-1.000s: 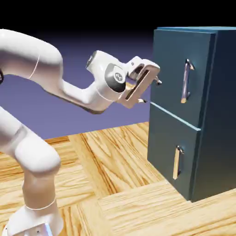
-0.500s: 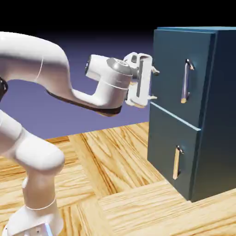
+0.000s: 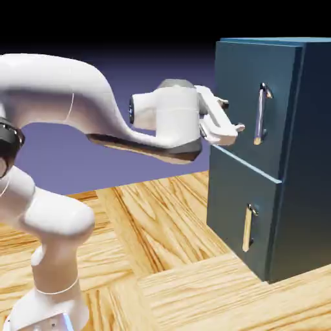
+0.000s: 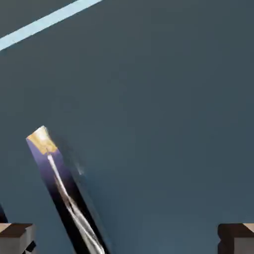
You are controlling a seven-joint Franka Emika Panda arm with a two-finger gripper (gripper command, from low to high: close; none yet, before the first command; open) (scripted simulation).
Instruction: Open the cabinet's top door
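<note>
The cabinet point(image 3: 307, 161) is a tall dark teal box at the exterior view's right. Its top door point(image 3: 240, 77) is shut flat and carries a vertical silver bar handle point(image 3: 260, 114). My gripper point(image 3: 231, 116) is open and points at the door, its fingertips just short of the panel and left of the handle, touching nothing. In the hand view the top door point(image 4: 158, 124) fills the picture. The handle point(image 4: 64, 193) runs slanted at lower left, between my two fingertips point(image 4: 15, 238) and nearer the left one. Nothing is held by the gripper point(image 4: 126, 240).
Below the top door is a shorter panel point(image 3: 229, 194) with a gold-toned bar handle point(image 3: 248, 227). The cabinet stands on a wooden table point(image 3: 161, 258). A pale blue stripe point(image 4: 44, 22) crosses the hand view's top left corner.
The hand has swung round to face the door and moved right, closer to the top door's handle. The jaws have stayed open. The door has not moved.
</note>
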